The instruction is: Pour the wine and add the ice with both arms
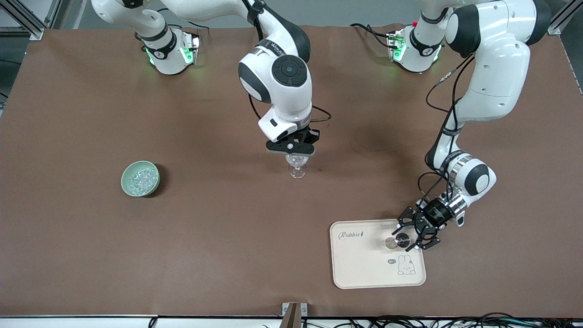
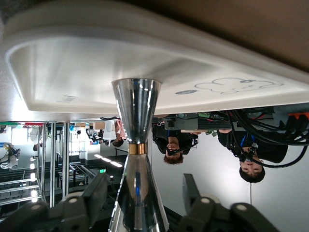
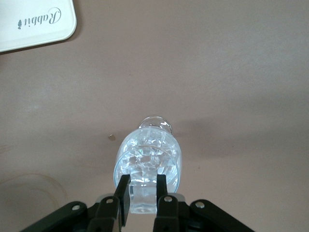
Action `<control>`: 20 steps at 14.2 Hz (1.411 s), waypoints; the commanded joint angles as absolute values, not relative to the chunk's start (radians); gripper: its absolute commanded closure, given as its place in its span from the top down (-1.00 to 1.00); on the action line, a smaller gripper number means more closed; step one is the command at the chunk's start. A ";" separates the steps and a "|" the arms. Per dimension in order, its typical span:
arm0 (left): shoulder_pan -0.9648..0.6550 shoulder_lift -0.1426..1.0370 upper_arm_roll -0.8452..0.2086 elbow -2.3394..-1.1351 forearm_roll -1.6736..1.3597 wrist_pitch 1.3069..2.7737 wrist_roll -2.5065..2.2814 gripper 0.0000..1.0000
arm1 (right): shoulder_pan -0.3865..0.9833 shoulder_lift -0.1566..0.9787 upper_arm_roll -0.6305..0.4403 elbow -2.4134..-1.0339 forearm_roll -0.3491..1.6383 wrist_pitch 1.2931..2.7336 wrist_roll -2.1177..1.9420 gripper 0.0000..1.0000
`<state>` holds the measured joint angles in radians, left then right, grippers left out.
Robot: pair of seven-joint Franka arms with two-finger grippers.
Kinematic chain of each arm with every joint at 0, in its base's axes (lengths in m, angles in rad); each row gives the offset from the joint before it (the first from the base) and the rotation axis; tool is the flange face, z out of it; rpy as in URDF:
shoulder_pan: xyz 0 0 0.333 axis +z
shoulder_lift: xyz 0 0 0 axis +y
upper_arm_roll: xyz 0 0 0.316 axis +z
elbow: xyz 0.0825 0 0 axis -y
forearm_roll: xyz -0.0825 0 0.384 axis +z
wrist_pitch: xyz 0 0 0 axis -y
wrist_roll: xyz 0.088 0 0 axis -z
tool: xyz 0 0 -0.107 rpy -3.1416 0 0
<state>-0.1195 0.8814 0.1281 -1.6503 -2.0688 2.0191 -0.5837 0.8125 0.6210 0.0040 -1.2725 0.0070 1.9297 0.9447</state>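
A clear stemmed glass filled with ice stands mid-table. Directly over it my right gripper is shut on one clear ice lump. More ice lies in the pale green bowl, toward the right arm's end of the table. A silver hourglass-shaped jigger with a gold band stands upright on the cream tray. My left gripper is open around the jigger, with its fingers apart from it on either side. Wine is out of view.
A brown cloth covers the table. The tray sits near the front edge toward the left arm's end. A tiny pale speck lies on the cloth beside the glass. Cables run along the front edge.
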 commanded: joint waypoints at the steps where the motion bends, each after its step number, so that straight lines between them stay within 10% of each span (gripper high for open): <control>1: -0.095 0.845 0.130 -1.666 -1.917 2.008 -0.580 1.00 | 0.824 0.627 0.000 -1.264 -0.014 1.914 0.959 -0.82; 6: -0.054 0.830 0.221 -1.649 -1.680 1.828 -0.583 1.00 | 0.822 0.626 0.000 -1.264 -0.015 1.911 0.960 -0.67; 7: -0.057 0.831 0.276 -1.614 -1.575 1.751 -0.577 1.00 | 0.822 0.627 0.000 -1.264 -0.015 1.911 0.960 -0.39; 9: -0.045 0.833 0.357 -1.509 -1.324 1.605 -0.568 1.00 | 0.824 0.626 -0.002 -1.264 -0.017 1.911 0.962 0.79; 10: -0.028 0.834 0.385 -1.432 -1.222 1.541 -0.558 1.00 | 0.824 0.626 -0.002 -1.264 -0.017 1.910 0.963 1.00; 20: -0.061 0.642 0.295 -1.223 -0.905 1.712 -0.476 1.00 | 0.770 0.526 -0.023 -1.262 -0.136 1.882 0.951 1.00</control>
<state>-0.0694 0.6941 0.3344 -1.2125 -0.9246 1.6641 -0.4816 0.8057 0.6043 -0.0208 -1.2483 -0.0780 1.9084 0.9447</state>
